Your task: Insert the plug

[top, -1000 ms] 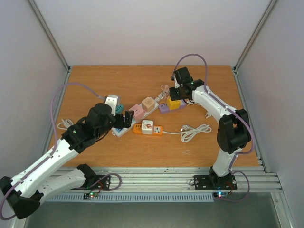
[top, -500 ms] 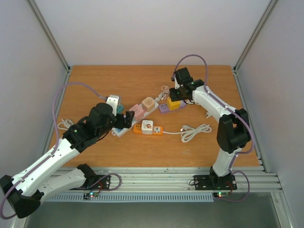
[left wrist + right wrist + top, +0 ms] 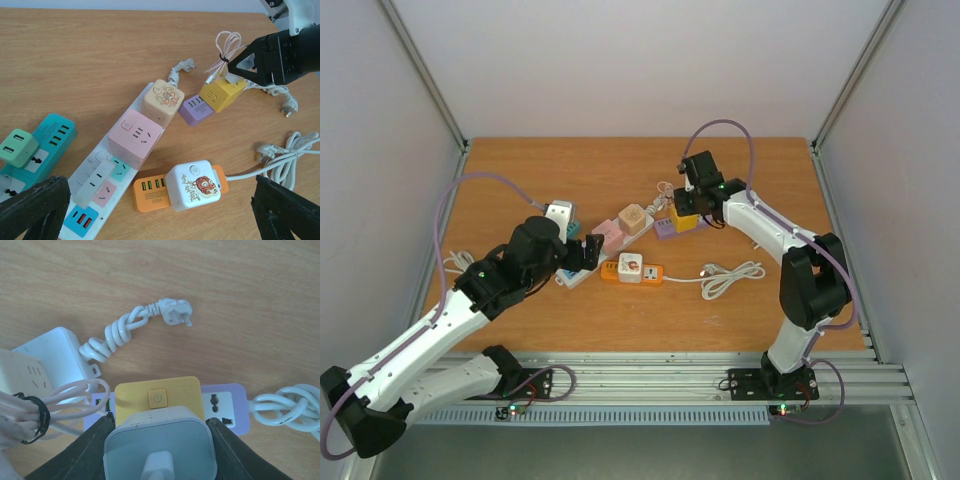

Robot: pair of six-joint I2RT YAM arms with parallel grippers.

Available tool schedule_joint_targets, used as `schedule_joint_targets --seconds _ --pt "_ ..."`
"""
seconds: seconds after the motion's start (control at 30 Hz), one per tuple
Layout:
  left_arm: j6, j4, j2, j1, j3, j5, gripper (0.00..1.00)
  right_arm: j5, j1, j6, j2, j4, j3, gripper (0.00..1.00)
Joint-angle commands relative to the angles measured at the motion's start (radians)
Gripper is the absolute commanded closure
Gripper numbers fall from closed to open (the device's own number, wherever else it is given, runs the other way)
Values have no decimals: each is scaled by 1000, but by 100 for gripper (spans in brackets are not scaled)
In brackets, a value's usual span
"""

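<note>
Right arm [image 3: 760, 215] leftward, plug [image 3: 160, 452] between jaws

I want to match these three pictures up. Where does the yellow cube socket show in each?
Top external: the yellow cube socket is right of centre, under the right claw.
Left wrist: the yellow cube socket is upper right, beside that black claw.
Right wrist: the yellow cube socket is bottom centre, just above the white adapter the claw grips.
Shared landmark: the purple strip touching the cube, seen in all three.
</note>
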Motion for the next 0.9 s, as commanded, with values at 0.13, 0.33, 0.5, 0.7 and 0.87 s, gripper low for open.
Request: schedule_joint_targets --seconds 0.13,0.33,0.5,0.7,0.87 --pt "9 28 2 3 -12 -10 1 144 21 38 34 -62 -126 63" --pt "8 26 4 2 -13 -12 1 152 22 94 41 -110 -128 63" --pt "8 21 2 2 -13 -16 1 190 23 141 63 -179 -117 62" --pt "8 17 2 2 -13 -20 1 209 23 201 78 -239 -103 62" --pt "6 17 4 2 -13 -20 1 144 22 198 97 -195 -116 62"
